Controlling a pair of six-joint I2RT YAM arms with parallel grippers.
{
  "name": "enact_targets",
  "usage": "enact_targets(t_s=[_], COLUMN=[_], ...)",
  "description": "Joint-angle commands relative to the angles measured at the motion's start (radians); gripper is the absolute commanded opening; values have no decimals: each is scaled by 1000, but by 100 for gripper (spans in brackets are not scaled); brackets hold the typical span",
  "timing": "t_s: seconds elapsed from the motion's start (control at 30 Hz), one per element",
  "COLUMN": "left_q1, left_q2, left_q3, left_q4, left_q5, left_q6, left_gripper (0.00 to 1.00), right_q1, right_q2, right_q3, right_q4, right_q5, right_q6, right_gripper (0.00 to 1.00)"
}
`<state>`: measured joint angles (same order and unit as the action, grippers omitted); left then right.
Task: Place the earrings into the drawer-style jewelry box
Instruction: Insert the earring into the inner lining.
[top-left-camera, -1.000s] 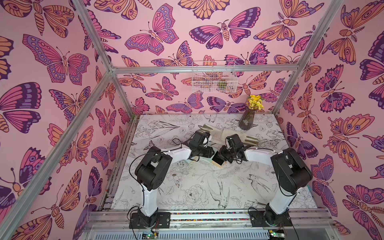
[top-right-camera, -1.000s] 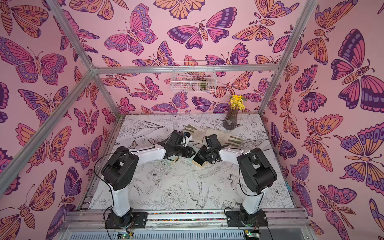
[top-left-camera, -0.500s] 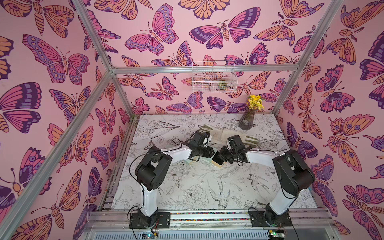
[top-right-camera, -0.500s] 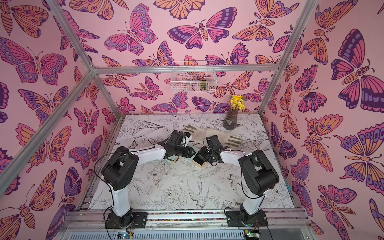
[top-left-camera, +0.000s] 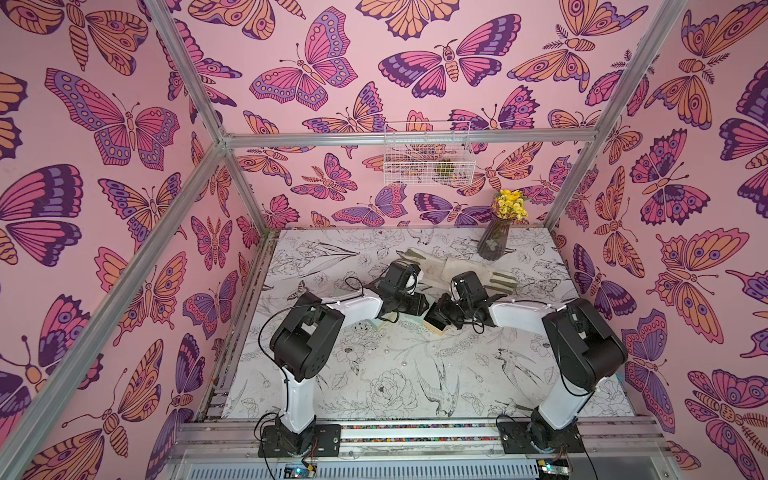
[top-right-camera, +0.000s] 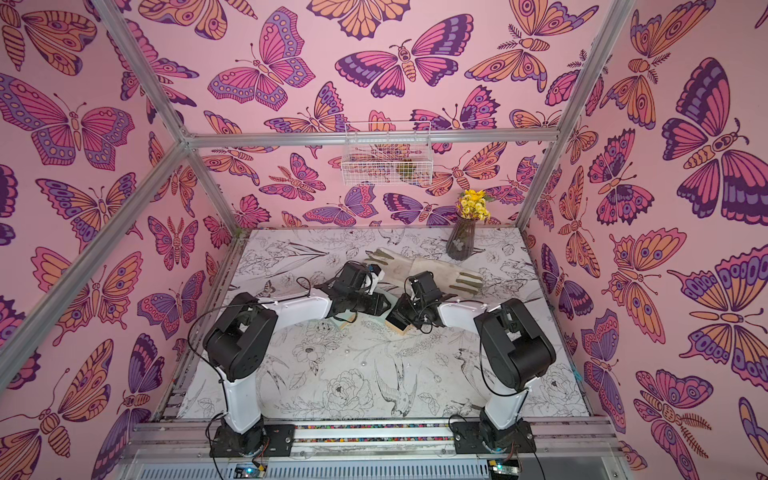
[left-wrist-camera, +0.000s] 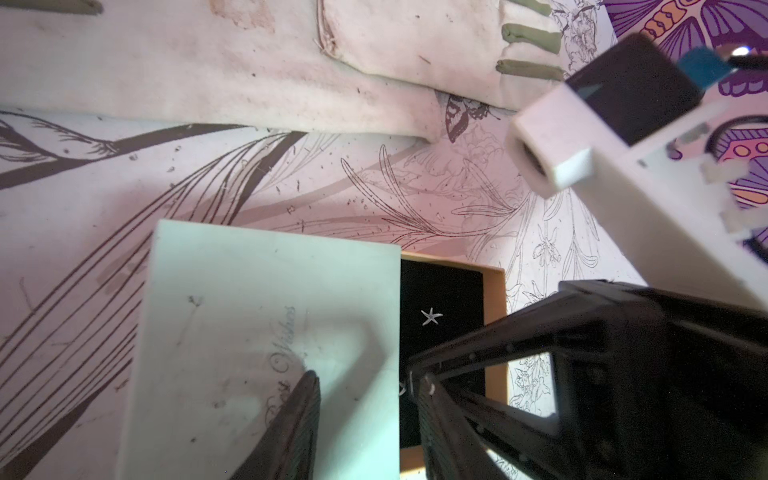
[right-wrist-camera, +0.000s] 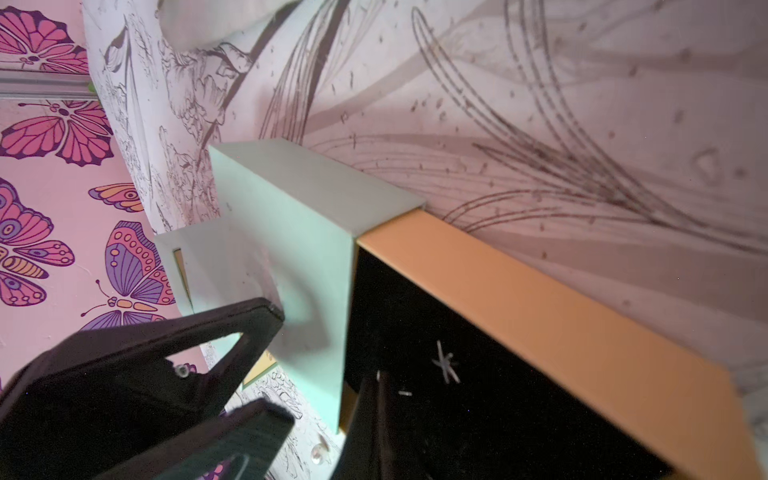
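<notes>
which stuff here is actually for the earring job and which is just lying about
For the job:
- mint box sleeve
- tan drawer, pulled out, black lining
- star-shaped earring, lying in the drawer

Lying about:
- work gloves
- vase of yellow flowers
- wire basket on the back wall

White arm links, blk joints, blk cables, blk triangular fingers (left-wrist-camera: 478, 374).
</notes>
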<state>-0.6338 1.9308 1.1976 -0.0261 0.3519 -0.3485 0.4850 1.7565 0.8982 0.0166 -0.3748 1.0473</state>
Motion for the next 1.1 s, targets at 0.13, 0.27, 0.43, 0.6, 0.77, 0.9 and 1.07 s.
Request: enact_targets(t_s=[0.13,0.27,0.43,0.6,0.77,0.9,1.07], left_q1=[6,6,6,6,6,4,4], left_q2=[24,26,28,30,34,34,32], left_q3=[6,5,10,11,14,14,14], left_q4=[-22,-23,-26,-26,-26,-26,-26], left_q5=[16,14,12,16,21,23,22], left_q6=[11,11,13,12,13,13,13], left_gripper=[43,43,43,43,43,43,43], right_q1=[4,4,4,4,4,4,4], right_q2=[-5,-27,-27,-19,-43,-78,-104], right_q3=[-6,-13,-20,-22,-4,20,31], right_q4=[-121,-143,-153,-142,-121,-126,-161], right_q5=[82,105,114,106,97,103,134], right_q6=[-32,-45,-49,-45,-44,-54,-81], right_gripper=[0,0,0,0,6,14,23])
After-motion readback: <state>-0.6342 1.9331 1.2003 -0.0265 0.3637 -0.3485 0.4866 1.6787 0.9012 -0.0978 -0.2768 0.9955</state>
